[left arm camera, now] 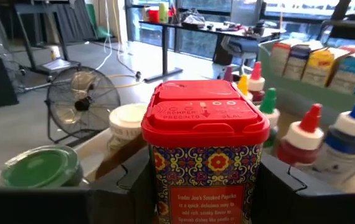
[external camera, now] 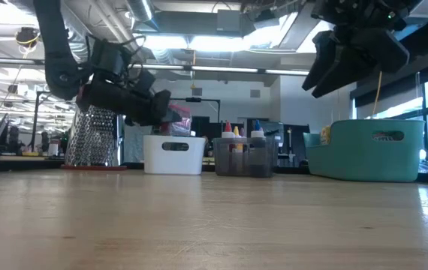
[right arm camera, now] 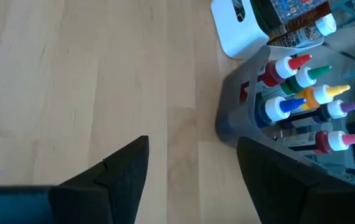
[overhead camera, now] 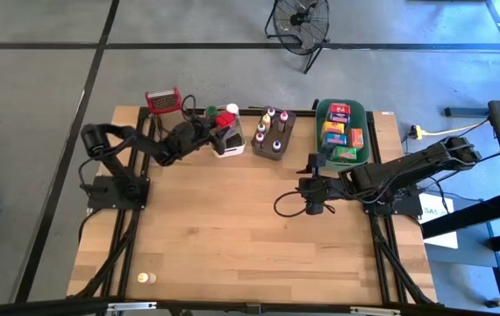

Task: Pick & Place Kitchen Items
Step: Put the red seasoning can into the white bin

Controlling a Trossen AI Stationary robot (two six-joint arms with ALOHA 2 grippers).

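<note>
Paprika tin point(left arm camera: 205, 152) sits clamped in the left gripper point(overhead camera: 217, 133) over the white tub point(overhead camera: 230, 147), far left; next it lowers and lets go. Right gripper point(overhead camera: 315, 197) hovers mid-table, open and empty.

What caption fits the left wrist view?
Left gripper holding a red-lidded paprika tin above the white tub.

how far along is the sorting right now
Mostly done, it seems: colourful boxes fill the green tub and capped bottles stand in the grey tub. In hand: the left gripper holds a red-lidded paprika tin over the white tub. Left: one small jar near the table's front edge. The right gripper hangs open, empty.
</note>
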